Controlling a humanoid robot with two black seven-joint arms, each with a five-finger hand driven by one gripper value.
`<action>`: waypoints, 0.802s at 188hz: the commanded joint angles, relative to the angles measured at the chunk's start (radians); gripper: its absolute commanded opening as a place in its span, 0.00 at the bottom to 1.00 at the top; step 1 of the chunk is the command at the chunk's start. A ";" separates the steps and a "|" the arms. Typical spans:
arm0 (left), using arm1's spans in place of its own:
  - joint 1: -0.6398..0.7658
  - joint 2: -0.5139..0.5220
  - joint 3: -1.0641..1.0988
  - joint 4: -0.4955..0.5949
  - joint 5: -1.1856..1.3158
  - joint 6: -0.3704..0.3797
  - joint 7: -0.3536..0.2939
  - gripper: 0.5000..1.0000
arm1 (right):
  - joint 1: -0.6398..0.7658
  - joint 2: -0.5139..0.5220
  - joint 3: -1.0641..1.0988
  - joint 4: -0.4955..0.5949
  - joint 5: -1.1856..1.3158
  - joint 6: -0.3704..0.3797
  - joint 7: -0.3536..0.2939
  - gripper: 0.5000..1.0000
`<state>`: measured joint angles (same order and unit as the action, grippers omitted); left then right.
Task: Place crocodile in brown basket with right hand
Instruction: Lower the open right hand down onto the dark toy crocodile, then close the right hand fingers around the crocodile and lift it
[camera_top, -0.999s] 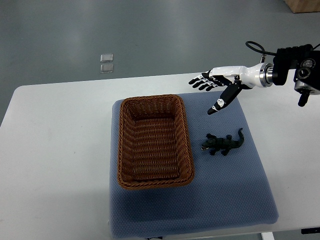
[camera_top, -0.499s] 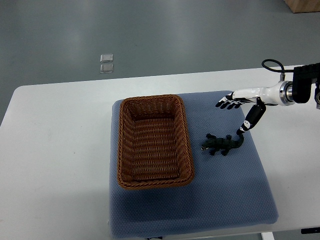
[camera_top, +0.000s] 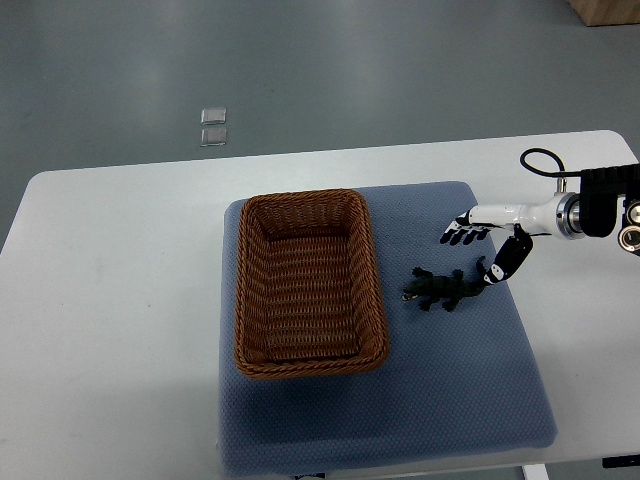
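Observation:
A small dark green toy crocodile (camera_top: 443, 288) lies on the blue mat (camera_top: 470, 400), head toward the basket, tail pointing right. The brown wicker basket (camera_top: 305, 282) sits to its left on the mat and holds nothing. My right hand (camera_top: 478, 243) comes in from the right edge and hovers just right of the crocodile. Its fingers (camera_top: 458, 235) are spread flat and the thumb (camera_top: 497, 268) points down, close beside the tail tip. It holds nothing. The left arm is out of view.
The blue mat rests on a white table (camera_top: 110, 300). The table's far edge borders a grey floor, where two small clear squares (camera_top: 212, 126) lie. A black cable (camera_top: 540, 162) loops above my right wrist.
My right hand has come down and toward the near right, from above the mat's far edge to just beside the crocodile's tail. The crocodile and basket have not moved.

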<state>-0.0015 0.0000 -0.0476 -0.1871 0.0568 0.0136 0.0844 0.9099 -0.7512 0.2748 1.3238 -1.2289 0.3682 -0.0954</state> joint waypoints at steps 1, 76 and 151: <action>0.000 0.000 0.000 0.000 0.000 0.000 0.000 1.00 | -0.014 0.009 0.000 0.000 -0.021 -0.017 0.022 0.65; 0.000 0.000 0.000 0.000 0.000 0.000 0.000 1.00 | -0.065 0.046 -0.006 -0.015 -0.092 -0.063 0.088 0.64; 0.000 0.000 0.000 0.000 0.000 0.000 0.000 1.00 | -0.075 0.064 -0.008 -0.041 -0.124 -0.066 0.115 0.62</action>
<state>-0.0015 0.0000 -0.0476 -0.1872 0.0568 0.0136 0.0844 0.8346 -0.6901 0.2670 1.2855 -1.3517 0.3046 0.0146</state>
